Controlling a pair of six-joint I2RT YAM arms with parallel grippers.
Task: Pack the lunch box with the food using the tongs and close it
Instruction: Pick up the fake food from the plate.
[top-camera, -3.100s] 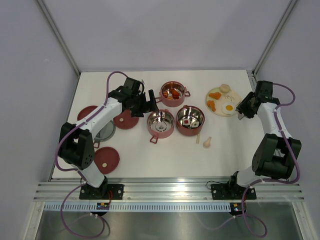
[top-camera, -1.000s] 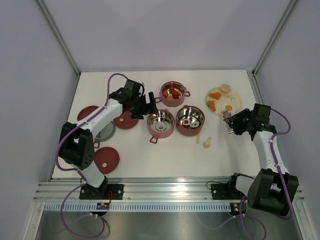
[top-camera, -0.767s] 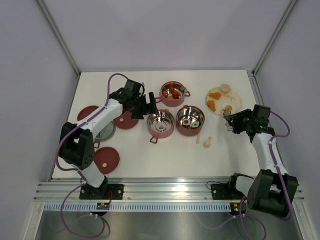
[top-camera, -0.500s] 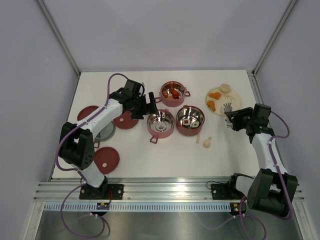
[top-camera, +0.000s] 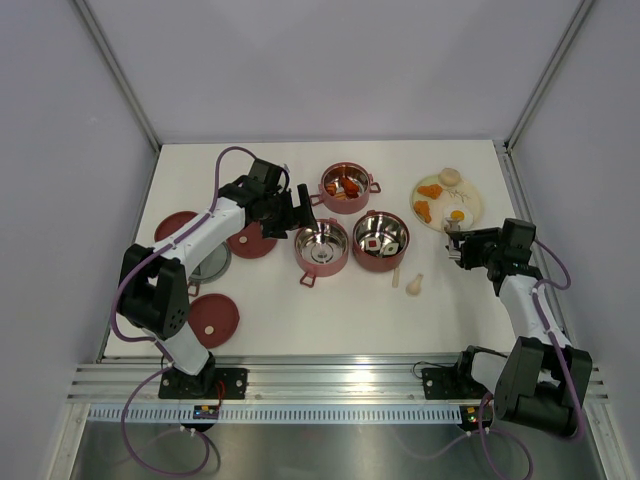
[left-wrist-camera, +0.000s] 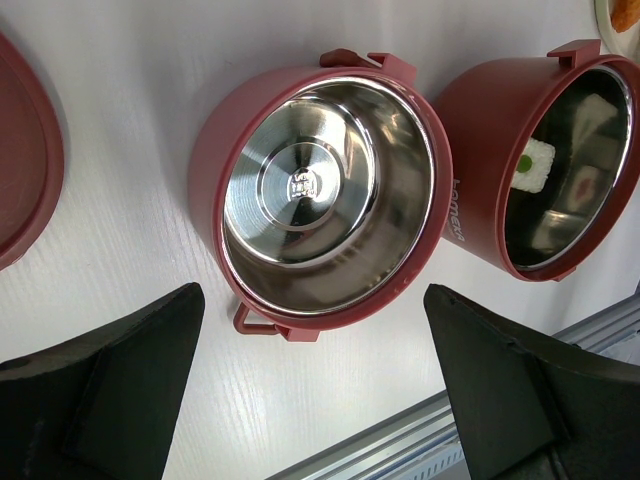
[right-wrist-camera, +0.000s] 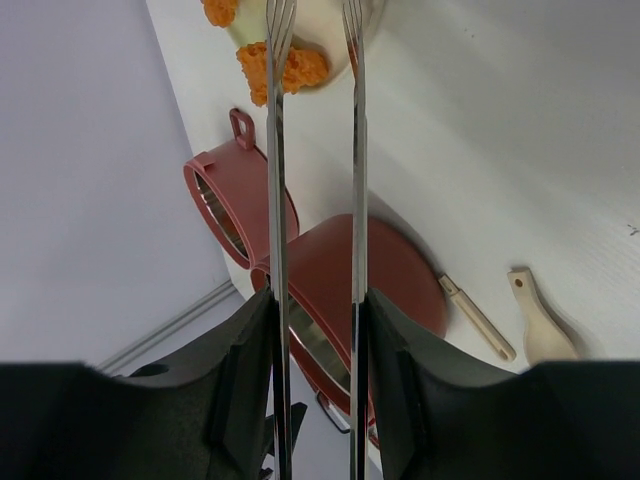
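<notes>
Right fingers (right-wrist-camera: 312, 330) are clamped on the tongs (right-wrist-camera: 355, 150), the two silver prongs reaching toward the cream plate (top-camera: 470, 200), tips by the fried egg at its near edge. Over on the other side, the left fingers (left-wrist-camera: 320, 400) are spread wide, grasping nothing, hovering above an empty steel-lined bowl (left-wrist-camera: 320, 195) of the lunch box. Beside it, a second bowl (left-wrist-camera: 560, 150) holds a white piece. A third bowl (top-camera: 345, 187) sits farther back on the counter (top-camera: 300, 320), orange bits inside.
</notes>
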